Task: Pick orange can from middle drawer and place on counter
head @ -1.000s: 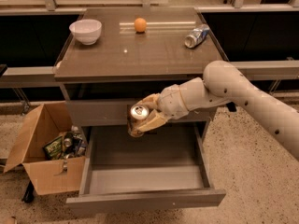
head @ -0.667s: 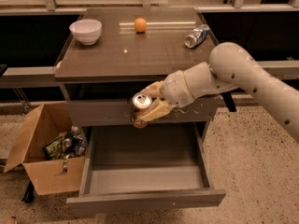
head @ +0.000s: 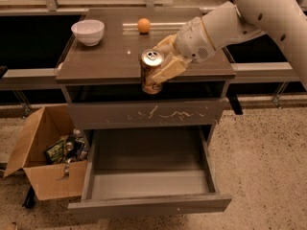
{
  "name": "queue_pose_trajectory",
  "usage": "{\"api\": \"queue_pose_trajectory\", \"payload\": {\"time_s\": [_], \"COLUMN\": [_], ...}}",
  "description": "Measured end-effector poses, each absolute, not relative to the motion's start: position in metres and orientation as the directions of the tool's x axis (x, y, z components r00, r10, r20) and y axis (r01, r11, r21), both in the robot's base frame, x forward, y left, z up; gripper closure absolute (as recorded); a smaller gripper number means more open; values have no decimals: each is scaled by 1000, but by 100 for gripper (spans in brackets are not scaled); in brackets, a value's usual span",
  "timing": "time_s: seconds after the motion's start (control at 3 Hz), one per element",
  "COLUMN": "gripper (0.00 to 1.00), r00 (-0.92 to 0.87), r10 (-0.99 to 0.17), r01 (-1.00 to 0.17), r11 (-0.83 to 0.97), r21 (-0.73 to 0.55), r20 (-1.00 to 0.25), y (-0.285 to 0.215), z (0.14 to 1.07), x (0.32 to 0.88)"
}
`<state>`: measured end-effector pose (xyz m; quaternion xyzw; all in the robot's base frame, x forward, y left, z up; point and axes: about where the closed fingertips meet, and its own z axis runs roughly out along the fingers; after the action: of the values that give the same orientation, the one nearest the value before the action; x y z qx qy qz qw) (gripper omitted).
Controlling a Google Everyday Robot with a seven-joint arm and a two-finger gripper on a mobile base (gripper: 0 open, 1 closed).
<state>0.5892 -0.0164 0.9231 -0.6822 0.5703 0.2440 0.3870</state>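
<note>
My gripper (head: pixel 160 66) is shut on the orange can (head: pixel 151 72), an orange-brown can with a shiny silver top and pull tab. It holds the can upright in the air at the front edge of the counter (head: pixel 110 56), with the can's top well above counter level. The arm reaches in from the upper right. Below, the middle drawer (head: pixel 148 176) is pulled open and nothing shows inside it. The closed drawer front with white scratch marks (head: pixel 158 114) sits between the counter and the open drawer.
On the counter stand a white bowl (head: pixel 88 31) at the back left and a round orange ball (head: pixel 143 25) at the back middle. An open cardboard box (head: pixel 45 162) with cans and wrappers stands on the floor to the left of the cabinet.
The gripper has lifted the can from just above the open drawer up to the counter's front edge. The arm now covers the dented can at the counter's back right.
</note>
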Motion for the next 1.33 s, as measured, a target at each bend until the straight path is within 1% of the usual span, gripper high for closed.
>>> {"api": "queue_pose_trajectory", "payload": {"time_s": [0.33, 0.67, 1.0, 1.33], "gripper": [100, 100, 100, 100], "r00": [230, 210, 138, 19], "r10": [-589, -593, -593, -572], "r01": [-967, -970, -970, -956], "r11": [-50, -26, 82, 230], "r21": [-249, -242, -230, -182], "r20": [-774, -778, -793, -820], "y": [-16, -12, -7, -6], "z": [923, 926, 940, 954], "x": [589, 600, 640, 678]}}
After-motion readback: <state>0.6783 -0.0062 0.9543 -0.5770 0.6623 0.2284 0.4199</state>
